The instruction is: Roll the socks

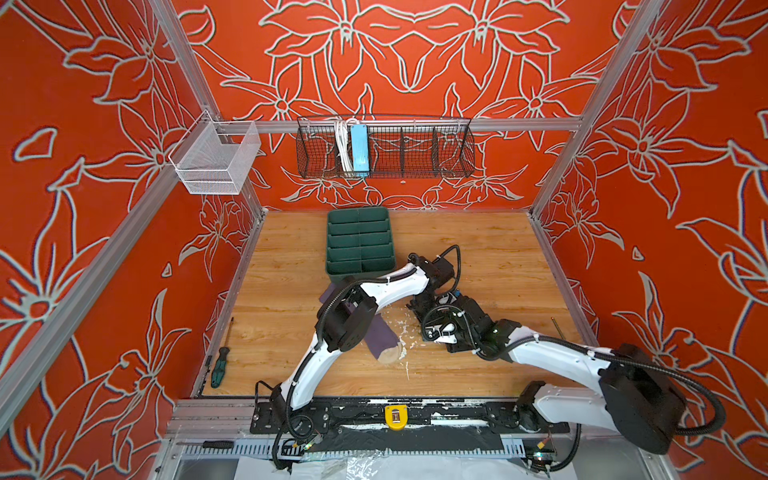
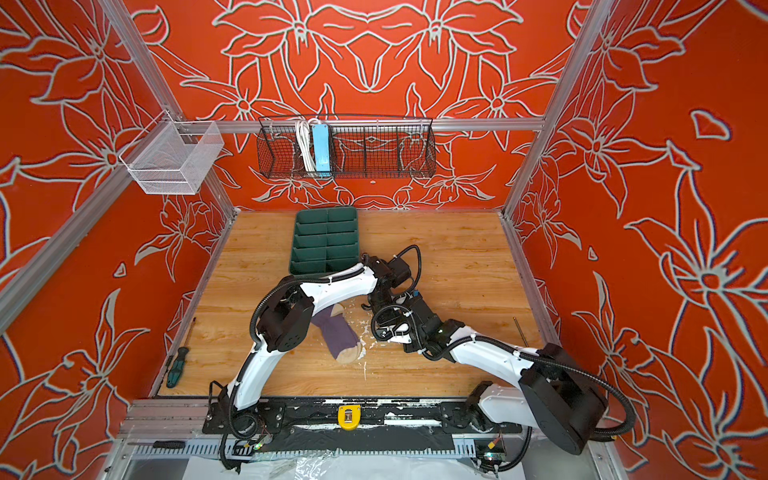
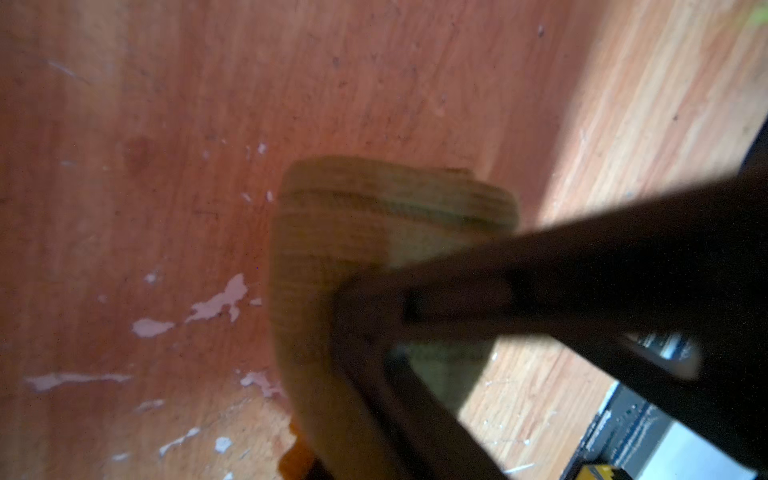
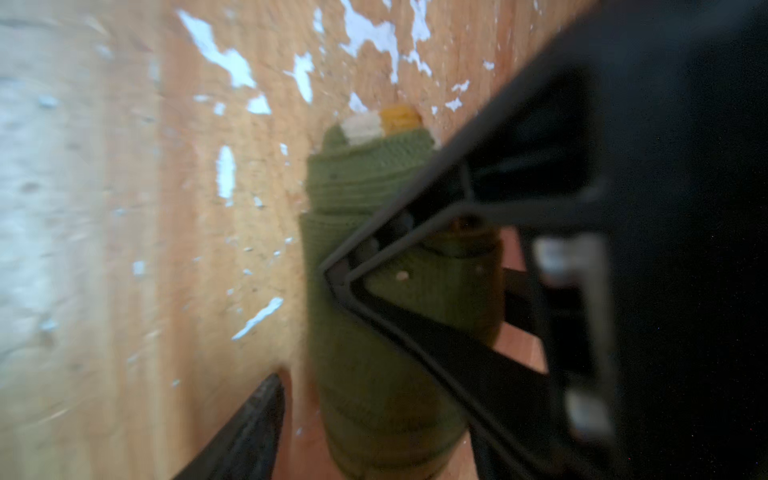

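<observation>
The purple sock [image 1: 382, 336] [image 2: 338, 332] lies flat mid-table with its beige toe toward the front; the left arm covers its cuff end. The olive-green sock [image 4: 374, 316] [image 3: 374, 224] is a tight roll on the wood, with mustard and cream showing at one end. Both top views hide it under the two wrists. My left gripper [image 3: 357, 449] [image 1: 420, 300] is shut on the roll's fabric. My right gripper [image 4: 374, 415] [image 1: 413, 308] straddles the roll, open, with a gap between one fingertip [image 4: 266, 399] and the fabric.
A green divided tray [image 1: 359, 245] stands just behind the arms. A screwdriver [image 1: 219, 368] lies at the table's left edge and a thin rod [image 1: 559, 328] at its right. White chipped patches [image 1: 403, 332] mark the wood. A black wire basket hangs on the back rail and a white one on the left rail.
</observation>
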Action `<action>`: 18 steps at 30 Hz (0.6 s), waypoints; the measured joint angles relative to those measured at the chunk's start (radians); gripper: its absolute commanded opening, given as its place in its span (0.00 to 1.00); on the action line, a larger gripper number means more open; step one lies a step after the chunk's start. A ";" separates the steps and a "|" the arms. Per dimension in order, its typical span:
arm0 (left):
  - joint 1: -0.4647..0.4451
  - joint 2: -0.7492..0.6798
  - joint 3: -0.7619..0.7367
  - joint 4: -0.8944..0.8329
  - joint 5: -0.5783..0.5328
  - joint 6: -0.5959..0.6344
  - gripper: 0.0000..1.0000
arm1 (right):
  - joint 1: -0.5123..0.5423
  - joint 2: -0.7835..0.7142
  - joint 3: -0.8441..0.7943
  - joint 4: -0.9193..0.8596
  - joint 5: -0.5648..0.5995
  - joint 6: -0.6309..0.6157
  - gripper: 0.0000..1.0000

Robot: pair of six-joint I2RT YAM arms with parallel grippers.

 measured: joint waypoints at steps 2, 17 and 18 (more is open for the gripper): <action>0.011 0.011 0.010 -0.011 0.022 0.011 0.00 | 0.000 0.017 -0.008 0.043 0.004 0.001 0.60; 0.045 0.036 0.038 -0.040 0.110 0.031 0.41 | 0.013 0.078 -0.003 0.095 0.039 -0.002 0.00; 0.055 0.021 0.009 -0.011 0.128 0.029 0.46 | 0.017 0.076 -0.003 0.094 0.039 -0.007 0.00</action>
